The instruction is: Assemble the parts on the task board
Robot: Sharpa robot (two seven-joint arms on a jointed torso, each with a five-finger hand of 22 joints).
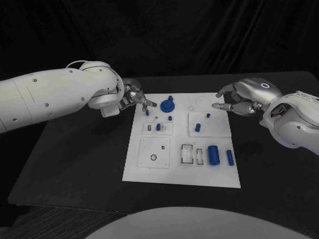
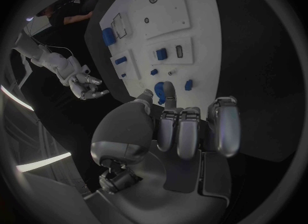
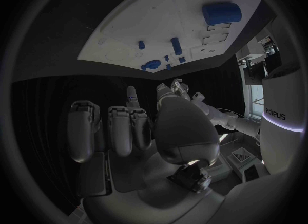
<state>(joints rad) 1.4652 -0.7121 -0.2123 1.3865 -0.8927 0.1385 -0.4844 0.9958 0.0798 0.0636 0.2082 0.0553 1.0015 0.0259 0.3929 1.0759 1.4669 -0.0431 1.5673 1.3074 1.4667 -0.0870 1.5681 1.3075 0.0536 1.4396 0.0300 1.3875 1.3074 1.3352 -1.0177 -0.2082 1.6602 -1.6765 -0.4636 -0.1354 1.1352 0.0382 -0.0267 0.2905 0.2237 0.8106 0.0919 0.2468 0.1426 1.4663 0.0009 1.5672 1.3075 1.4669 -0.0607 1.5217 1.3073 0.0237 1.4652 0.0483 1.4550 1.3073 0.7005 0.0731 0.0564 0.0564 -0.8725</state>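
- Hovering my left hand [image 1: 134,98] at the far left corner of the task board [image 1: 149,172], I hold nothing I can make out; most fingers are curled in toward the palm and one reaches out toward the board.
- My right hand [image 1: 239,102] hangs just off the board's far right edge, thumb and fingers drawn close together; whether a small part sits between them I cannot tell.
- The white task board lies in the middle of the black worktop [image 1: 73,164], between my two hands.
- Near my left hand, at the far end of the board, stands a blue round part with a knob [image 1: 167,105], with small blue pegs [image 1: 169,118] just near of it.
- Toward the near right of the board lie a large blue cylinder [image 1: 213,155] and, beside it to the right, a slim blue bar [image 1: 231,157].
- A short blue post [image 1: 198,127] stands in the middle right panel.
- My judgement: this is an approach step, with neither hand clearly committed to a part and most pieces still loose or waiting.
- The next move calls for lowering my left hand onto the round part, or a peg beside it, spreading the fingers first so they clear the neighbours.
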